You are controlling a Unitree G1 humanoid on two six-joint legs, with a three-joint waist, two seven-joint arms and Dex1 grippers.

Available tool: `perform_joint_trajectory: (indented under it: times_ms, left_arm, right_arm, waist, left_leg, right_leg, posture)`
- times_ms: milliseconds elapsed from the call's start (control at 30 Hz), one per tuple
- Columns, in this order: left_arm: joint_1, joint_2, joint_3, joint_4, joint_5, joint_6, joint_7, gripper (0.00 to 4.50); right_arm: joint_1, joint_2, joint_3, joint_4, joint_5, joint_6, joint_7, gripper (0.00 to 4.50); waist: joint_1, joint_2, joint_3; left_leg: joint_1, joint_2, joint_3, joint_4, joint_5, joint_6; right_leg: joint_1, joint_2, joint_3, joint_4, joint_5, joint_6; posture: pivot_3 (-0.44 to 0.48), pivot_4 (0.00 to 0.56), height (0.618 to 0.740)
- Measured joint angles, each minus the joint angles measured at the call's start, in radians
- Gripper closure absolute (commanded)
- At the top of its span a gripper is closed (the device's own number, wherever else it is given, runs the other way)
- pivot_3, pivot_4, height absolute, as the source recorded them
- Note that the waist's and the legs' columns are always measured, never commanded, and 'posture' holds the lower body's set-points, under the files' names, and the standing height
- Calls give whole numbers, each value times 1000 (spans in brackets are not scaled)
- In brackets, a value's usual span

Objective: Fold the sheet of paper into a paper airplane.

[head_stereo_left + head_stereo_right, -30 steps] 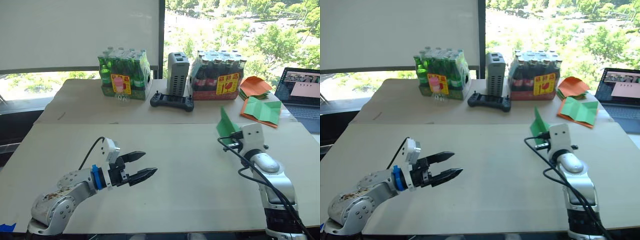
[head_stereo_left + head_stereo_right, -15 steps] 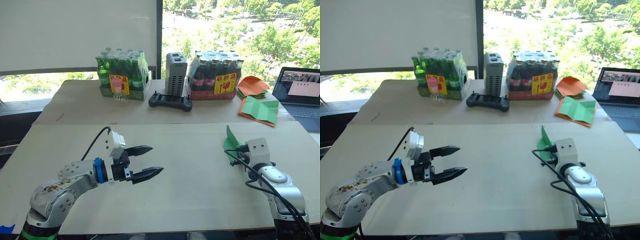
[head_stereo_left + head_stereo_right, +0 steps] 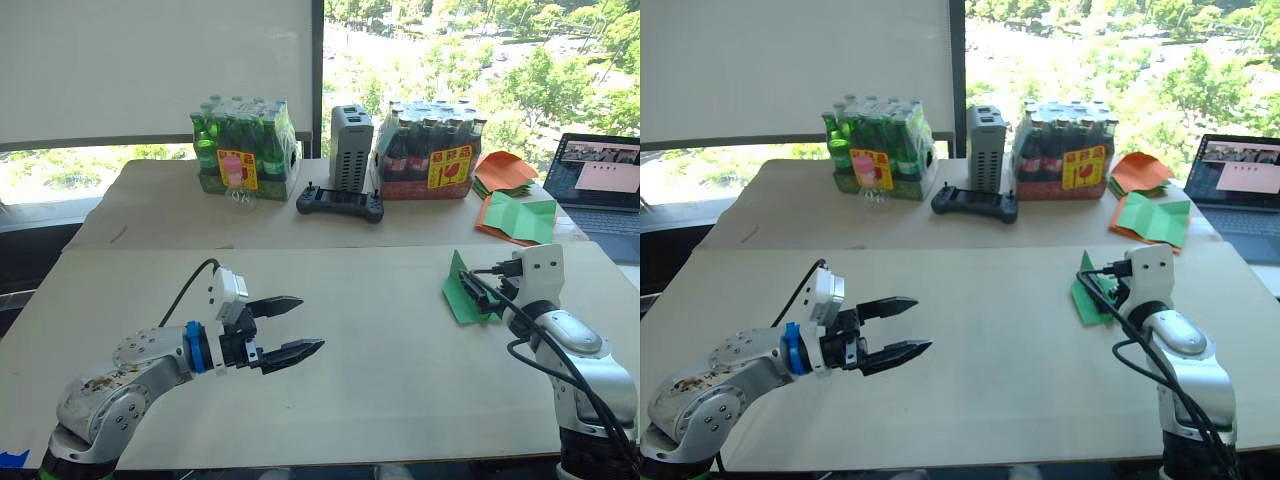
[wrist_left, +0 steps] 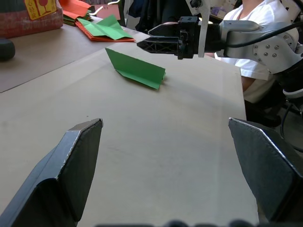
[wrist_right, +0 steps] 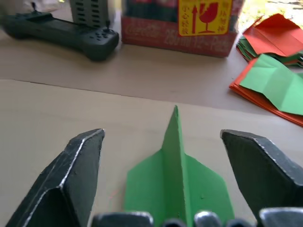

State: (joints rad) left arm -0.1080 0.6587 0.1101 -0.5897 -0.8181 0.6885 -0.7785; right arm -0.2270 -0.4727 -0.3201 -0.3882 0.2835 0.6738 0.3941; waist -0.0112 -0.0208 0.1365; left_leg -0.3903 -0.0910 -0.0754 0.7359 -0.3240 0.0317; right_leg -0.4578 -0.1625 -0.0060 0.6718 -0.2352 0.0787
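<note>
The paper airplane point(image 3: 459, 291), a small pointed dart of bright green paper, lies on the near table at the right. In the right wrist view its raised centre keel point(image 5: 173, 161) runs between the two widely spread fingers point(image 5: 71, 175), which do not touch it. My right gripper point(image 3: 478, 291) stands open just over the dart's rear end. The left wrist view shows the same dart point(image 4: 135, 70) flat on the table under the right gripper's fingers point(image 4: 161, 43). My left gripper point(image 3: 310, 322) hovers open and empty over the table's left half, far from the paper.
On the far table stand a pack of green bottles point(image 3: 245, 150), a grey box point(image 3: 352, 145), a pack of dark bottles point(image 3: 430, 150) and a black controller point(image 3: 340, 205). Orange papers point(image 3: 505, 172), a green sheet with orange edges point(image 3: 520, 218) and a laptop point(image 3: 605, 190) lie at the right.
The right gripper, shut on the upright green dart before, has risen and opened; the dart now lies on the table. The left arm has barely moved.
</note>
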Motion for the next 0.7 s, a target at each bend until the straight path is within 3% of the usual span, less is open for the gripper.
perform_joint_trajectory:
  times_ms: [167, 400, 700]
  left_arm:
    - [62, -31, 74, 67, 95, -80, 74, 0]
    - [127, -122, 157, 242, 266, -227, 222, 0]
    - [167, -147, 158, 209, 266, -246, 227, 0]
  right_arm:
    - [89, -21, 99, -127, 107, -58, 170, 21]
    - [181, 32, 243, -57, 39, -210, 189, 21]
    - [162, 41, 264, 52, 14, -289, 185, 21]
  waist:
    - [0, 0, 0]
    - [8, 0, 0]
    - [12, 0, 0]
  left_leg:
    - [1, 1, 0, 0, 0, 0]
    - [0, 0, 0, 0, 0, 0]
    - [0, 0, 0, 2, 0, 0]
  right_leg:
    - [1, 0, 0, -1, 0, 0]
    - [0, 0, 0, -1, 0, 0]
    - [0, -1, -1, 0, 0, 0]
  posture:
    - [0, 150, 678]
    - [0, 150, 678]
    - [0, 150, 678]
